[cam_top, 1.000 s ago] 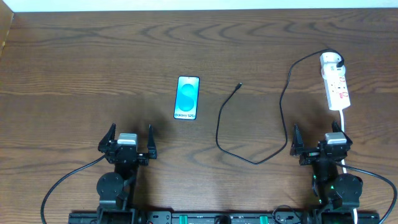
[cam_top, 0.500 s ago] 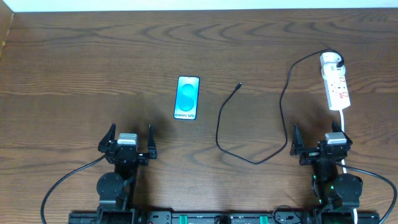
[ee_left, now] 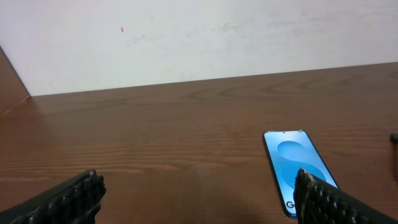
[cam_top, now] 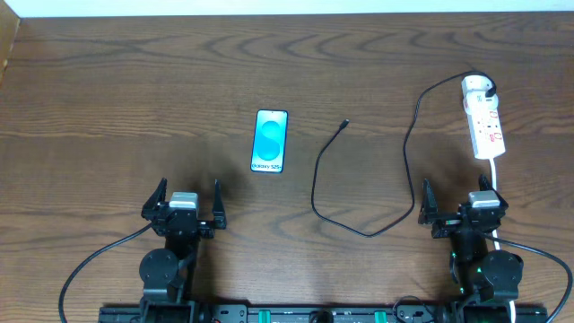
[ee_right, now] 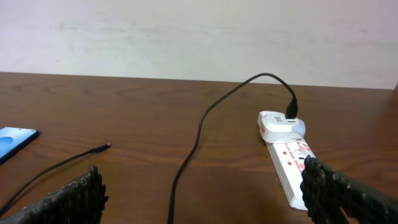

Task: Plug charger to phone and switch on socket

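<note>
Both arms sit folded low at the near edge of the table [cam_top: 108, 108], pointing toward its far side. The left gripper [cam_top: 188, 187] and right gripper [cam_top: 455, 190] have their jaws spread wide and hold nothing. There is one phone [cam_top: 271, 141], flat and screen-up ahead of the left gripper. One charger [cam_top: 316, 193] loops across the wood, its connector [cam_top: 344, 123] lying loose near the phone. One socket [cam_top: 484, 121] lies ahead of the right gripper.
</note>
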`<state>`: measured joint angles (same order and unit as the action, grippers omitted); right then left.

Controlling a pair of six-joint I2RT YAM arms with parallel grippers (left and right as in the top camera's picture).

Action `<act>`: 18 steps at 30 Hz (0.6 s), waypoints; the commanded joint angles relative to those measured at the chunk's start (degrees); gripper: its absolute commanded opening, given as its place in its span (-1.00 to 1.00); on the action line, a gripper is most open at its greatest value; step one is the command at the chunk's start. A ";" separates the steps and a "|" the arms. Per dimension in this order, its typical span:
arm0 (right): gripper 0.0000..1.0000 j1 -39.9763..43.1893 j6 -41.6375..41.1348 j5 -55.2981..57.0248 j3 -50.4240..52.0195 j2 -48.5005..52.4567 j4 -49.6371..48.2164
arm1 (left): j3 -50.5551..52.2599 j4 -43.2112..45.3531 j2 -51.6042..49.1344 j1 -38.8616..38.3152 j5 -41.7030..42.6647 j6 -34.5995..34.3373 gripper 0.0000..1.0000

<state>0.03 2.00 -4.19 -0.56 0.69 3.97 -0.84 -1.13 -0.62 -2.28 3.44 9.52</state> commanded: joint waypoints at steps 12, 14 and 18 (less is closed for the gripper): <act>0.98 -0.50 0.42 0.44 0.24 -0.31 0.04 | 0.46 -1.07 -0.85 0.28 0.37 -3.30 0.97; 0.99 -0.50 0.42 0.44 0.24 -0.31 0.07 | -0.20 -0.98 -2.01 0.28 0.37 -3.34 0.98; 0.99 -0.50 0.42 0.44 0.24 -0.31 0.07 | -3.10 -0.96 -5.73 0.28 0.39 -3.34 0.98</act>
<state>0.03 2.00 -4.19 -0.56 0.69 3.97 -1.32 -1.48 -3.81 -2.28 3.51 7.25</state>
